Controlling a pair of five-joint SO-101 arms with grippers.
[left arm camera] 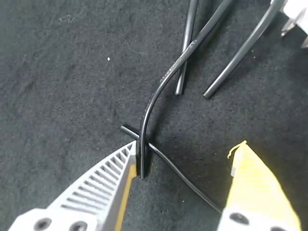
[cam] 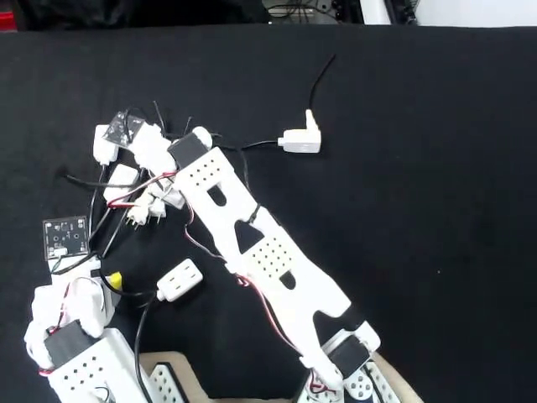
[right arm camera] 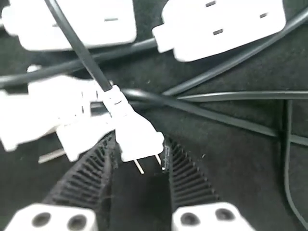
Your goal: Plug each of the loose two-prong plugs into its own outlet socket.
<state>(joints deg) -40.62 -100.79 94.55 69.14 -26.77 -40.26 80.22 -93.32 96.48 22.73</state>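
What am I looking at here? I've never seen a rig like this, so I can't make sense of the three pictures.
These are two small white robot arms at a black table. The high view looks down from a fixed camera. The other two pictures come from a camera on each arm's wrist, looking out past its two fingers. The right arm extends over a tangle of white plugs and cords. There the right gripper is closed on a white two-prong plug. Two white outlet blocks lie just beyond it. The left gripper is open and holds nothing, low over black cables. A third outlet block lies nearby, and a white cable end sits apart.
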